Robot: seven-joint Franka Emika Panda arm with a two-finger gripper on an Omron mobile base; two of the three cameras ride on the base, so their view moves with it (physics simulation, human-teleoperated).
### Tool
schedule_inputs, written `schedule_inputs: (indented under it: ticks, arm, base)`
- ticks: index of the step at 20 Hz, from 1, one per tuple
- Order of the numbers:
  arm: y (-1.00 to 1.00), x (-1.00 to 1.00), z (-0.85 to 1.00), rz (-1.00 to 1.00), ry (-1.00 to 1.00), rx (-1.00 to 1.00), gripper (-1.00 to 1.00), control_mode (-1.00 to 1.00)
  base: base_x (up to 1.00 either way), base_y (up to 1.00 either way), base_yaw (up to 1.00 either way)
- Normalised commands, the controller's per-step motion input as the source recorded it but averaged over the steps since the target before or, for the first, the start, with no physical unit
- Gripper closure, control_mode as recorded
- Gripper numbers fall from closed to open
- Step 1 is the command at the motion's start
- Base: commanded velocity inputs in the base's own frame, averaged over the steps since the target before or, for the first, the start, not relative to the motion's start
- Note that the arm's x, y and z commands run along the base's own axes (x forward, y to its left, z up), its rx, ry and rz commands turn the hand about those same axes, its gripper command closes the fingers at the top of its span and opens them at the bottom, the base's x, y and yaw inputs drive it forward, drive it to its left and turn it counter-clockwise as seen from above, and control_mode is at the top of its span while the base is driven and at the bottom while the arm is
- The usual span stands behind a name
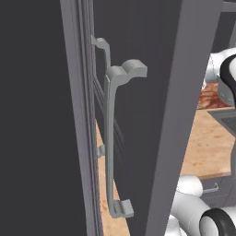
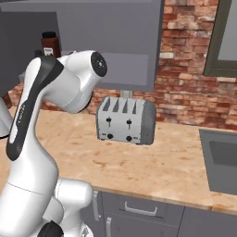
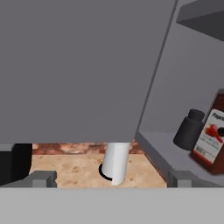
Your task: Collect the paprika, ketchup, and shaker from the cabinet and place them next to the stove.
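In the hand view the grey cabinet [image 3: 162,146] stands open, its door [image 3: 78,65] swung across the left. On the lower shelf at the right sits the small black shaker [image 3: 189,129]. Just right of it stands the paprika [image 3: 212,138], a dark red jar with a pale label, cut by the frame edge. My gripper [image 3: 111,179] is open, its fingertips [image 3: 41,178] wide apart with nothing between them, short of the shelf and left of both jars. The paprika's black cap [image 2: 49,42] shows above my arm in the right base view. The ketchup is hidden and the stove is out of view.
A silver toaster [image 2: 126,121] stands on the wooden counter [image 2: 152,166] against the brick wall, with a sink [image 2: 222,162] to the right. The cabinet door with its bar handle [image 1: 109,143] looms close in the left base view. A white cylinder [image 3: 116,162] stands on the counter below the door.
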Motion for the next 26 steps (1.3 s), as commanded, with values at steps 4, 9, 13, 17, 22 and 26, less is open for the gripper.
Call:
schedule_inputs:
  ticks: [4, 9, 13, 17, 22, 26]
  arm:
    - [0.00, 0.00, 0.05, -0.01, -0.06, 0.00, -1.00, -1.00]
    - [0.00, 0.07, 0.02, 0.00, -0.07, 0.00, -1.00, -1.00]
    - [0.00, 0.17, 0.05, 0.00, -0.08, 0.00, -1.00, -1.00]
    - [0.00, 0.16, 0.00, 0.00, -0.04, 0.02, -1.00, -1.00]
    - [0.00, 0.01, 0.00, 0.00, -0.01, 0.01, -1.00, -1.00]
    - [0.00, 0.00, -0.33, 0.00, 0.00, 0.00, -1.00, -1.00]
  base:
    - [0.00, 0.00, 0.00]
    - [0.00, 0.00, 0.00]
    - [0.00, 0.00, 0.00]
    - [0.00, 0.00, 0.00]
    - [0.00, 0.00, 0.00]
    - [0.00, 0.00, 0.00]
